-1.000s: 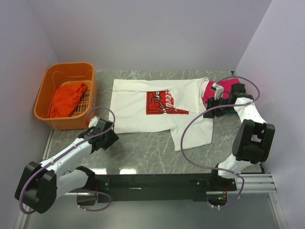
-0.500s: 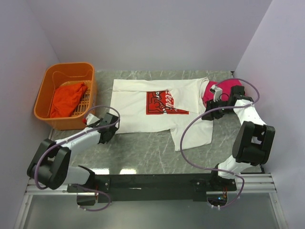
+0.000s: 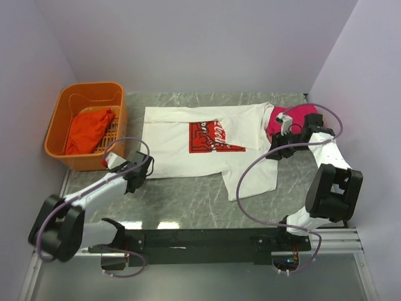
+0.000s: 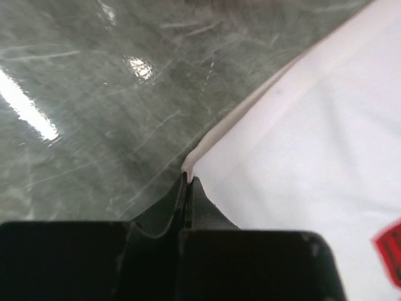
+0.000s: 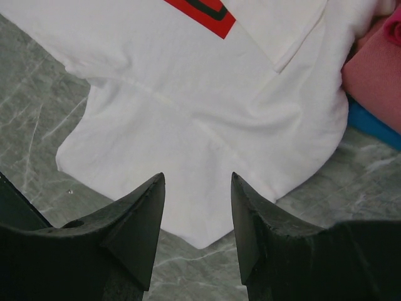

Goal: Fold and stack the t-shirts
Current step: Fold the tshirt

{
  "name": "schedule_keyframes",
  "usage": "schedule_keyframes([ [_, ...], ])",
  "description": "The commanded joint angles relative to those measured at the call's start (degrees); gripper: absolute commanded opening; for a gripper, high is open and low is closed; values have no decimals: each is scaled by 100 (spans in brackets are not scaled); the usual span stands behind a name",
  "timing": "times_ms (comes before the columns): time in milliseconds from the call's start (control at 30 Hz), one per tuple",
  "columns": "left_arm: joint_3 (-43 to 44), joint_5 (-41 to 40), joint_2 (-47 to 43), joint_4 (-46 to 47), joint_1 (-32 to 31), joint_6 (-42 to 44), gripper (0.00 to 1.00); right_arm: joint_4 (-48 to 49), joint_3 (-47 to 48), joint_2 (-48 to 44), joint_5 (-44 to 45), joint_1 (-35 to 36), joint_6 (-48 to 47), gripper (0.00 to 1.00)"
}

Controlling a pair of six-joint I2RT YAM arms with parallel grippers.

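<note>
On the marble table [image 3: 188, 197], the white t-shirt [image 3: 175, 138] lies spread out between the orange basket [image 3: 62, 106] and a magenta t-shirt [image 3: 304, 114]. The left gripper [image 4: 188, 183] pinches its near left hem corner tight. The right gripper [image 5: 197, 185] hangs above the right sleeve with its jaws parted, holding nothing.

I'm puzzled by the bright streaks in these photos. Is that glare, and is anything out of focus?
Left wrist view: yes, glare streaks the shiny table; the left fingers are dark and blurred. Top view: two small bright patches at its near edge, otherwise even light. Right wrist view: no glare; the white shirt is sharp, the right fingers slightly soft.
</note>
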Motion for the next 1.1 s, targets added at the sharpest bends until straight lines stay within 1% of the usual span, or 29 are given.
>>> schedule_keyframes([
  [0,-26,-405,-1085,-1064,23,-339,0,-172,-77,-288,-171,-50,-242,54],
  [67,-87,-371,-1612,-1442,23,-557,0,-181,-86,-332,-154,-50,-260,54],
  [100,-157,-335,-2137,-1766,23,-620,0,-207,-104,-358,-162,-50,-286,54],
  [200,-350,-81,-2930,-2093,23,-603,0,-251,-86,-411,-197,-59,-313,54],
  [267,-430,95,-3195,-2322,32,-664,0,-277,-69,-429,-189,-59,-313,54],
  [433,-580,263,-3688,-2928,23,-884,0,-593,63,-412,-66,-50,-575,54],
  [500,-588,315,-3926,-2860,-21,-823,0,-751,81,-411,4,-59,-822,54],
  [667,-422,157,-3900,-3175,-30,-1025,0,-831,63,-429,417,-59,-1295,54],
  [733,-378,140,-3909,-3219,-21,-1060,0,-1137,46,-429,287,-59,-1646,54],
  [767,-378,148,-3944,-3228,-21,-1077,1,-1365,37,-438,16,-59,-2353,55],
  [800,-395,166,-3970,-3211,-30,-1069,0,-1942,-24,-455,-169,-59,-2874,55],
  [833,-404,227,-3997,-3184,-21,-1025,0,-2243,-86,-482,-276,-51,-3445,56],
  [867,-413,254,-4040,-3167,-30,-1007,0,-2542,-156,-534,-346,-42,-4695,56],
  [900,-421,280,-4049,-3123,-21,-981,0,-3137,-313,-552,-417,-24,-5386,57],
  [933,-421,332,-4058,-3096,-21,-911,0,-3343,-410,-587,-391,-15,-5976,61],
  [967,-413,376,-4050,-3096,-21,-893,0,-3432,-525,-674,-330,54,-6808,63],
  [1067,-351,456,-3997,-3105,-30,-858,0,-3231,-973,-999,-40,248,-7560,70],
])
